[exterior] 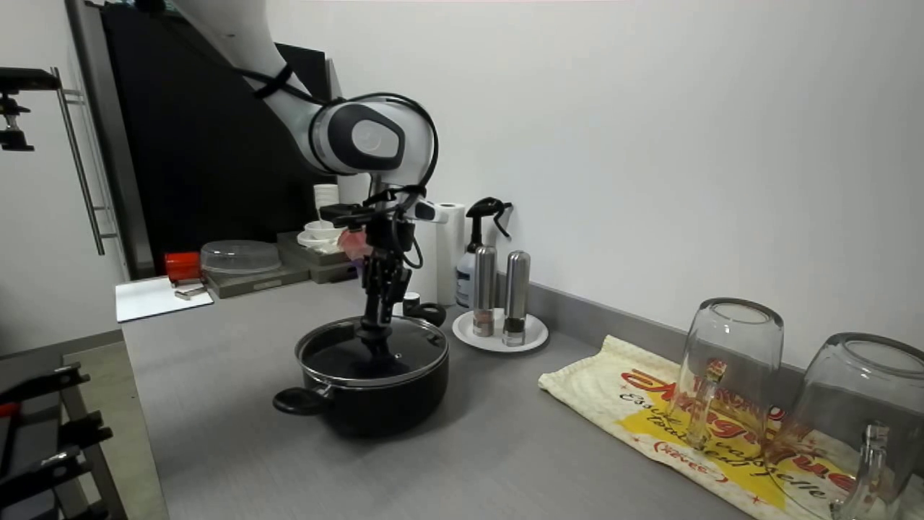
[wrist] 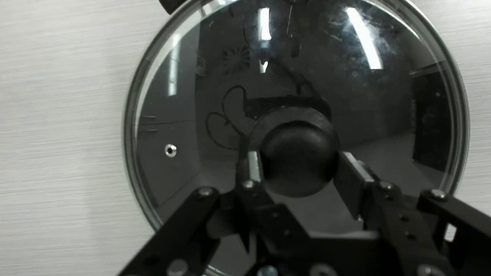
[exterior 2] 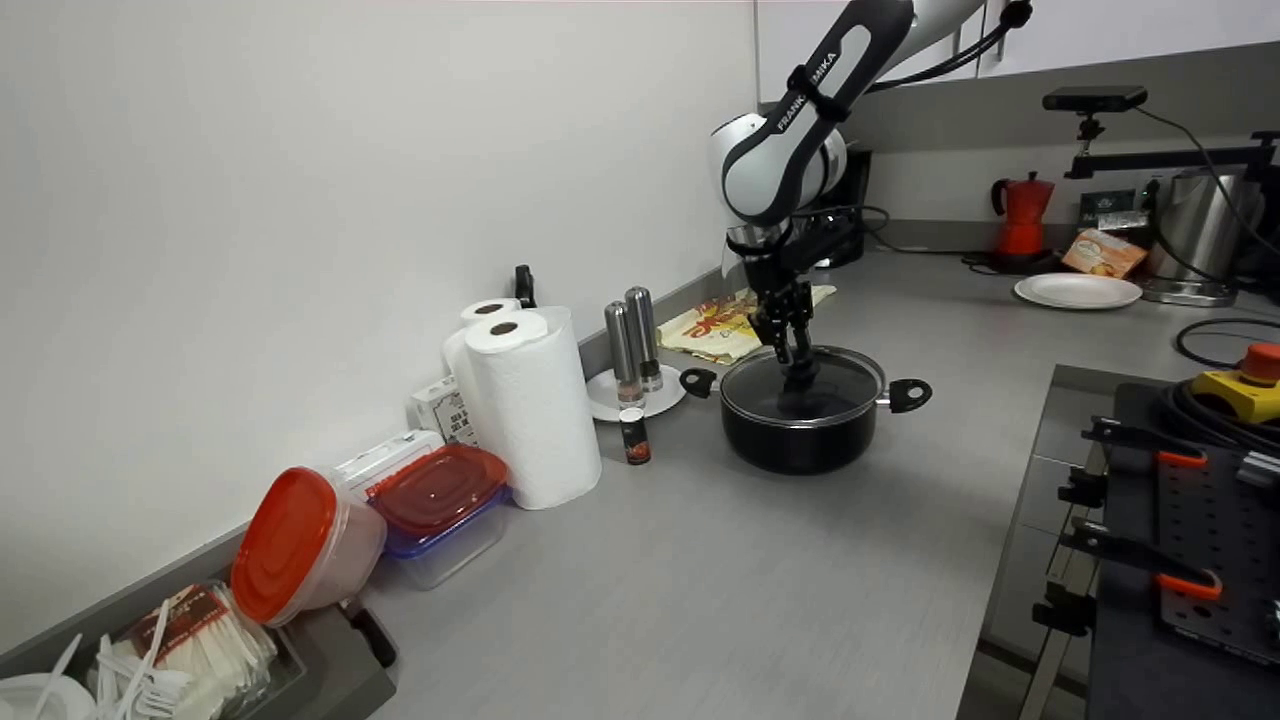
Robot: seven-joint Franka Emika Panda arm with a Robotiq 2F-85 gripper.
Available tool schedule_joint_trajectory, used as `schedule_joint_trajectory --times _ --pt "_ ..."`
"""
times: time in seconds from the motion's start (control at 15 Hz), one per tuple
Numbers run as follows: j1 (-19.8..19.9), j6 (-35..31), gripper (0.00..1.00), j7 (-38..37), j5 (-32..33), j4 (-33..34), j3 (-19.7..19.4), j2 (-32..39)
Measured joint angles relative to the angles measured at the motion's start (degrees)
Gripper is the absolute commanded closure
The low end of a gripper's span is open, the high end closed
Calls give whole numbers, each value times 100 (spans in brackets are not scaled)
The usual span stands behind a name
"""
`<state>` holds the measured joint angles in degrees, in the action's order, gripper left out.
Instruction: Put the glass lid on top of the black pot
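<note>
The black pot [exterior: 390,408] stands on the grey counter in both exterior views, and it also shows in an exterior view [exterior 2: 800,448]. The glass lid [exterior: 419,341] lies level over the pot's mouth, its metal rim lined up with the pot's rim; it also shows in an exterior view [exterior 2: 848,385]. In the wrist view the lid [wrist: 368,99] fills most of the picture, with its round dark knob [wrist: 297,153] in the middle. My gripper [wrist: 298,165] has its two fingers against opposite sides of the knob. The gripper points down in both exterior views [exterior: 374,334].
A white plate [exterior: 538,334] with two steel mills [exterior: 517,296] stands close behind the pot. A small spice jar [exterior 2: 635,437] and paper towel rolls [exterior 2: 535,410] are nearby. Upturned glasses [exterior: 729,361] stand on a printed cloth [exterior: 606,368]. Plastic containers [exterior 2: 310,550] line the wall.
</note>
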<state>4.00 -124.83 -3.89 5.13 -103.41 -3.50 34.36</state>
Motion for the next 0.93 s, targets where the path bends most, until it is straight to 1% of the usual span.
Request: schedule_joint_trajectory --times 0.8,0.87,0.93 --pt "4 -153 75 -37 -4 0 -16 9" --pt "4 -156 50 -38 -8 0 -16 11" --pt "4 -156 50 -38 -13 0 -16 13"
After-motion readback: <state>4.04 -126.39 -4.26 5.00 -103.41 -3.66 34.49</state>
